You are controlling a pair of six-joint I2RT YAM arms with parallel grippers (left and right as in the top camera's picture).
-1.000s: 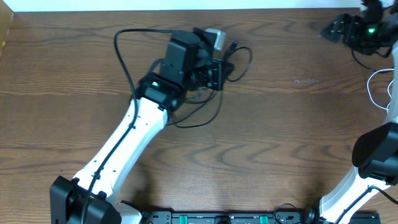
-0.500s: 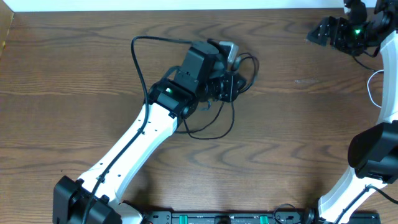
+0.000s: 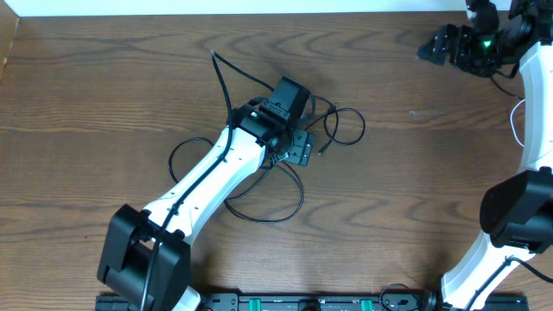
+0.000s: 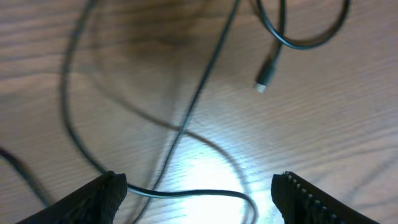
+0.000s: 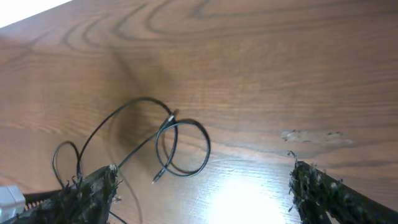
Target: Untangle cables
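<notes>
Overhead, we see the black cable (image 3: pixel 364 127) sprawled in loose loops around the left gripper (image 3: pixel 301 149), the heap running diagonally; the right gripper (image 3: pixel 429 47) hangs well apart. Left wrist: fingers (image 4: pixel 102 194) spread, gripping nothing, one strand lying between them, the plug end (image 4: pixel 263 78) ahead, pointing back toward them. Right wrist: fingers (image 5: pixel 87 193) spread and empty, loops far ahead. We judge the cable light, limp and slippery, so pinch near the plug.

I see a brown wood-grain counter (image 3: pixel 104 104) filling the frame, a pale scuff (image 3: pixel 428 112) at upper right, and a white strip (image 3: pixel 259 7) along the top edge.
</notes>
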